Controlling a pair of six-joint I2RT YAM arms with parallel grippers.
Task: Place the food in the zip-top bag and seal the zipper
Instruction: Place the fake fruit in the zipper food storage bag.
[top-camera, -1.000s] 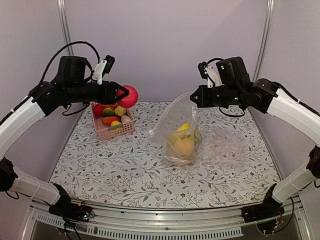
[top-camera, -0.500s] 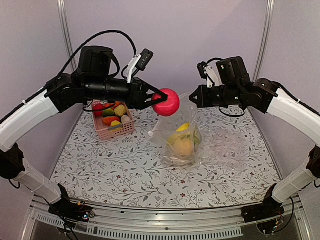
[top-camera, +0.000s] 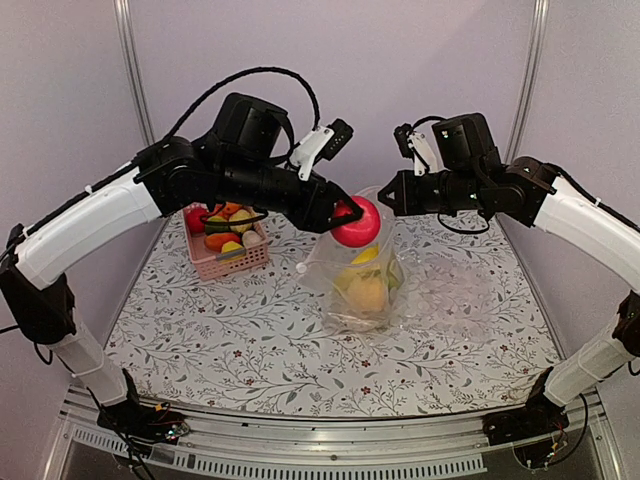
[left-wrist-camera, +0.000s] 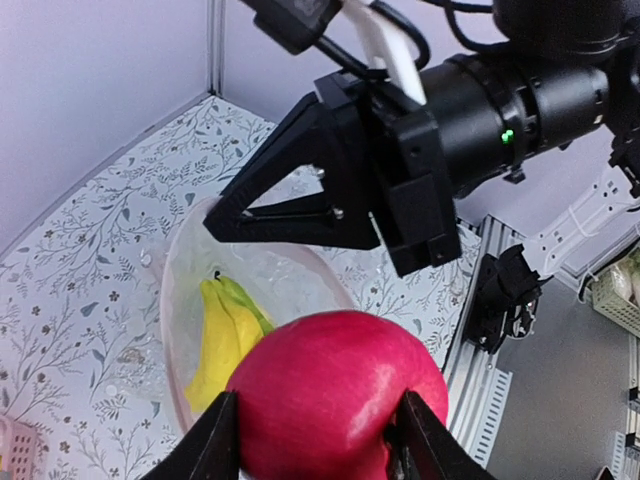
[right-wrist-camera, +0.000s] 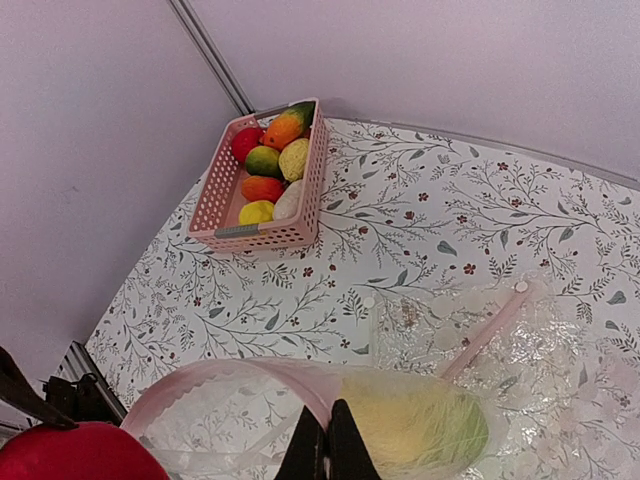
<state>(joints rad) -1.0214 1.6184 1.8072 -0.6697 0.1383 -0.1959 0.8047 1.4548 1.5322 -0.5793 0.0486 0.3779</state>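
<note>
My left gripper (top-camera: 347, 214) is shut on a red toy apple (top-camera: 358, 222), holding it just above the open mouth of the zip-top bag (top-camera: 330, 265). In the left wrist view the apple (left-wrist-camera: 335, 400) fills the space between both fingers, with the bag's opening (left-wrist-camera: 185, 290) right below. My right gripper (top-camera: 384, 196) is shut on the bag's pink zipper (right-wrist-camera: 240, 367) and holds the mouth up and open. Yellow and green food (top-camera: 367, 285) lies inside the bag. More food (top-camera: 222, 235) sits in the basket.
The pink slatted basket (top-camera: 228, 264) stands at the back left of the flowered table. A second, crinkled clear bag (top-camera: 465, 285) with its own pink strip lies flat to the right of the held bag. Walls close in behind and at both sides.
My left arm has swung right with the red apple, from above the basket to over the bag's mouth. The right arm and the bag have stayed put.
</note>
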